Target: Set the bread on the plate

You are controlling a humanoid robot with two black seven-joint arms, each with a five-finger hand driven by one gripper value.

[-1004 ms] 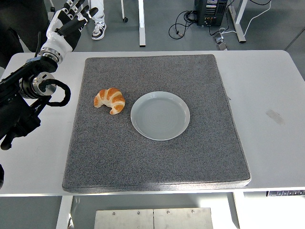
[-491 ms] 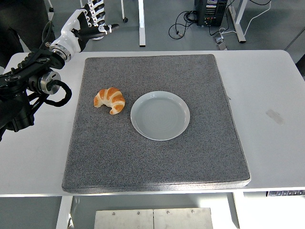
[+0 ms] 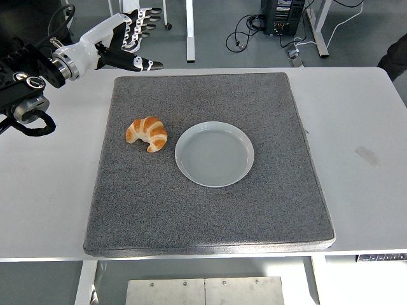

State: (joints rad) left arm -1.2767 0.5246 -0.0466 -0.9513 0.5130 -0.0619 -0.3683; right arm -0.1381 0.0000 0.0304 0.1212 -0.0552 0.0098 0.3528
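A golden croissant [image 3: 147, 133] lies on the grey mat [image 3: 210, 210], just left of an empty pale grey plate [image 3: 214, 154] near the mat's middle. My left hand [image 3: 130, 39] is raised at the mat's far left corner, well behind the croissant, with its fingers spread and nothing in them. Its black forearm comes in from the upper left edge. My right arm does not show.
The mat covers most of the white table [image 3: 362, 152]. Beyond the far edge are table legs, cables and a dark computer case [image 3: 280, 16] on the floor. A dark shape [image 3: 395, 56] shows at the right edge.
My left hand has swung right and forward from the far left corner toward the mat's back edge, and has turned. The croissant and plate have not moved.
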